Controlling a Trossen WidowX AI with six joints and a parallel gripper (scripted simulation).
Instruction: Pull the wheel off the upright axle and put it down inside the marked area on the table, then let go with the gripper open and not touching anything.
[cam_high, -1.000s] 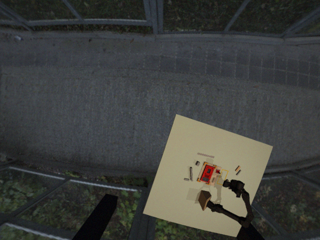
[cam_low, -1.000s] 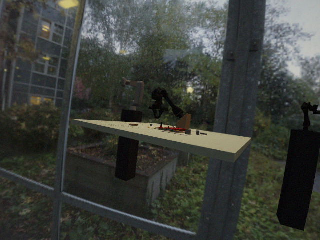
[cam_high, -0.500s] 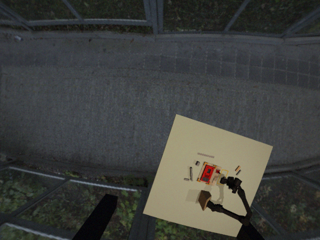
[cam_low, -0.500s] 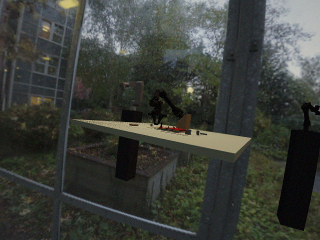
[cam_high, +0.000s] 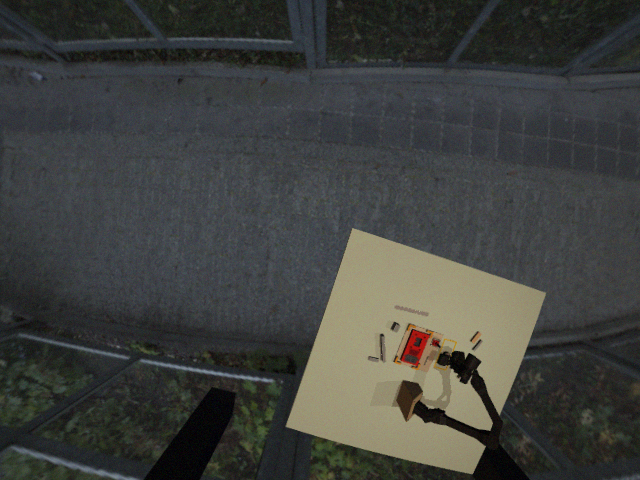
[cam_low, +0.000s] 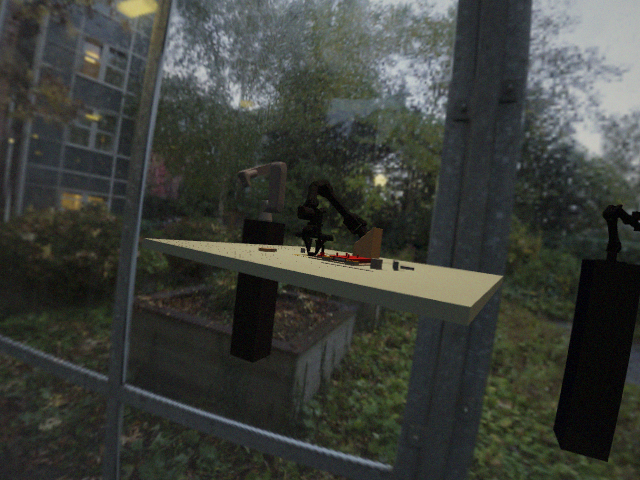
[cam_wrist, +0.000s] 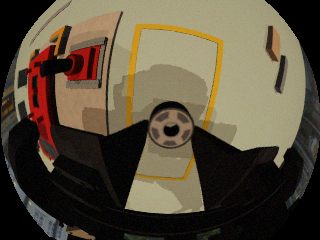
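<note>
Gripper (cam_wrist: 171, 135) sits low over the table (cam_high: 361, 289), its two dark fingers clamped on the wheel (cam_wrist: 171, 127), a small grey disc with a dark centre hole and a ring of dark slots. In the wrist view the wheel shows at the middle of the frame, face on, pinched from both sides. Behind it lies the marked area (cam_wrist: 140, 34), a yellow-outlined rectangle on the table that runs from the upper middle of that frame down past the wheel. The wheel appears to be over the lower part of this outline, and a soft shadow spreads on the table around it.

At the left of the wrist frame stands the red fixture (cam_wrist: 40, 74) with a dark peg, probably the axle (cam_wrist: 63, 66), lying clear of the wheel, so the pull-off looks done. From above, the gripper (cam_high: 445, 358) is at the yellow outline (cam_high: 449, 342), just right of the red fixture (cam_high: 415, 347).

The step in hand, as I judge it, is the set-down: the wheel has been carried to the outline and is about to be released. Whether it already rests on the table cannot be told from these views. The next move calls for spreading the fingers wide without nudging the wheel out of the outline, then lifting straight up until the fingers touch nothing.
</note>
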